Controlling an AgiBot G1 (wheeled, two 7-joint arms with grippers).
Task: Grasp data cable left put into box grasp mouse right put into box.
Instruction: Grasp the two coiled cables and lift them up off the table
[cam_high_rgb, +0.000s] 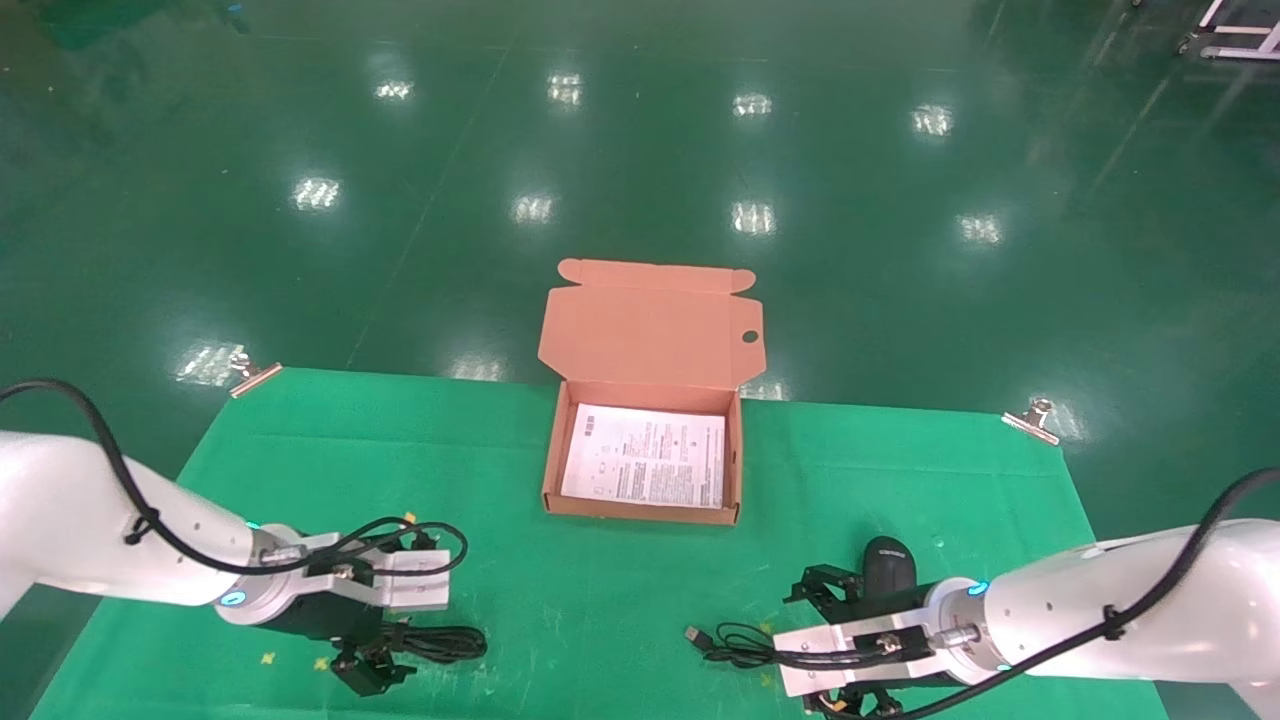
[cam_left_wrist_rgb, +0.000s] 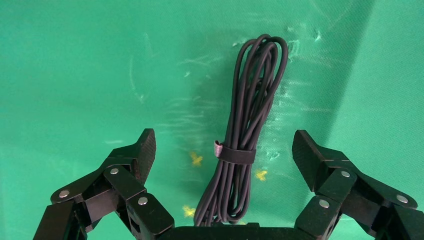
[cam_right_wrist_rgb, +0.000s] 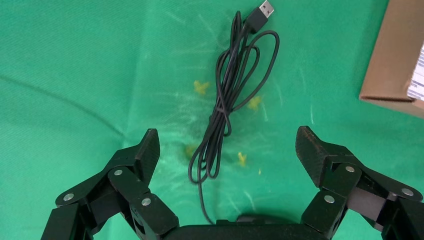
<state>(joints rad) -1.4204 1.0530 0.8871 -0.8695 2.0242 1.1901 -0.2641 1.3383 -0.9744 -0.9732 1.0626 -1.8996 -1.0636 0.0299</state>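
A green-covered desk (cam_high_rgb: 640, 590) holds an open orange box (cam_high_rgb: 642, 512) at its far middle. The left tool (cam_left_wrist_rgb: 222, 150) hangs just above the data cable (cam_left_wrist_rgb: 250, 120), fingers spread wide to either side of the bundle, whose long axis runs straight out between them. The right tool (cam_right_wrist_rgb: 227, 150), also spread, hangs over the mouse's cord (cam_right_wrist_rgb: 227, 105); the mouse (cam_high_rgb: 889, 567) lies just beside it

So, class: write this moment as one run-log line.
left gripper: open over data cable | right gripper: open over mouse cord | box: open, leaflet only
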